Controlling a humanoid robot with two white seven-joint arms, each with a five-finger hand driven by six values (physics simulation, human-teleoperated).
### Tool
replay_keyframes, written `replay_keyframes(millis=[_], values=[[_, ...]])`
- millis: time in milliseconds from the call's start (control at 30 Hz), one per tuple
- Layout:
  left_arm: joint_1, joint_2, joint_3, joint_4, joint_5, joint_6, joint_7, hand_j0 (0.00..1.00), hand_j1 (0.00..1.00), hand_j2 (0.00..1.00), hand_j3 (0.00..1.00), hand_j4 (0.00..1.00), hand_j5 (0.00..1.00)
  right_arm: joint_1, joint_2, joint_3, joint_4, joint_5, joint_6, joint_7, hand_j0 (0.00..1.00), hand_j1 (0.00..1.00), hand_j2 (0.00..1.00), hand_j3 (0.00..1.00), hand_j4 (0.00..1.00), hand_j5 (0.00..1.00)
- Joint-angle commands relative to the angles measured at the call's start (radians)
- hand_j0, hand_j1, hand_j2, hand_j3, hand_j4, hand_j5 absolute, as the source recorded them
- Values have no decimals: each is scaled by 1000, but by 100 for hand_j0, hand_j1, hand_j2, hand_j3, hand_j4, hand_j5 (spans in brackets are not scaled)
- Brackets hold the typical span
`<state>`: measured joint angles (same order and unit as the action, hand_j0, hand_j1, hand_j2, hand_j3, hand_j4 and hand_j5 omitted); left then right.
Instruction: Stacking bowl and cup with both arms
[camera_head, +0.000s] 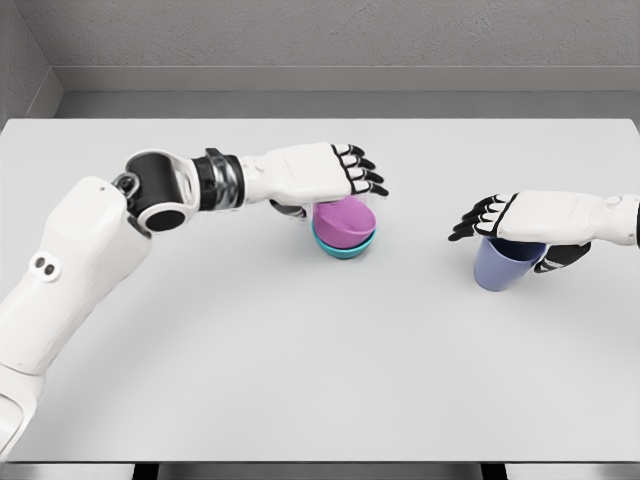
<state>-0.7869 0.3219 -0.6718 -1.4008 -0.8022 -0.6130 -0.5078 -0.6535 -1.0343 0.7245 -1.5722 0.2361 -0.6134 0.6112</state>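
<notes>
Left hand (318, 178): we see it reaching in from the left, palm down over the bowls, black fingers extended past the far rim, thumb tucked under beside the purple bowl (343, 222). It looks wrapped loosely on the bowl's upper edge; we cannot tell how firm the contact is.
Purple bowl: tilted, sitting inside the teal bowl (344, 250), near the middle of the table (300, 380).
Teal bowl: flat on the table, only its lower rim showing beneath the purple one.
Right hand (530, 225): we see it coming in from the right, palm down on top of the cup (503, 265), fingers spread forward past the rim, thumb curled down the cup's right side. We read this as a top grasp on the cup.
Cup: pale blue-violet, upright or nearly so, on the table, well apart from the bowls to their right.
Done so far: we judge the bowl-in-bowl stack made, though the purple one is not seated level.
Left to do: we judge the cup has not yet been carried across and set into the purple bowl; settling that bowl flat first would help.
Risk: the tilted bowl could tip the cup.
</notes>
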Motion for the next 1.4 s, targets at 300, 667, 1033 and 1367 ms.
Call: replay_keyframes(millis=[300, 667, 1033, 1367], values=[[55, 558, 58, -285, 489, 2, 6, 100, 100, 100, 100, 100, 100, 2, -1, 0, 0, -4, 3, 0, 94, 94, 94, 94, 94, 94], [259, 672, 212, -282, 583, 2, 3, 100, 100, 100, 100, 100, 100, 2, -3, 1, 0, -6, 3, 0, 75, 75, 75, 75, 75, 75], [307, 657, 256, -293, 598, 2, 2, 100, 100, 100, 100, 100, 100, -12, -1, -7, 0, -11, 3, 0, 67, 67, 67, 67, 67, 67], [345, 646, 258, -299, 607, 2, 3, 100, 100, 100, 100, 100, 100, -14, 0, -7, 0, -12, 3, 0, 60, 60, 60, 60, 60, 60]])
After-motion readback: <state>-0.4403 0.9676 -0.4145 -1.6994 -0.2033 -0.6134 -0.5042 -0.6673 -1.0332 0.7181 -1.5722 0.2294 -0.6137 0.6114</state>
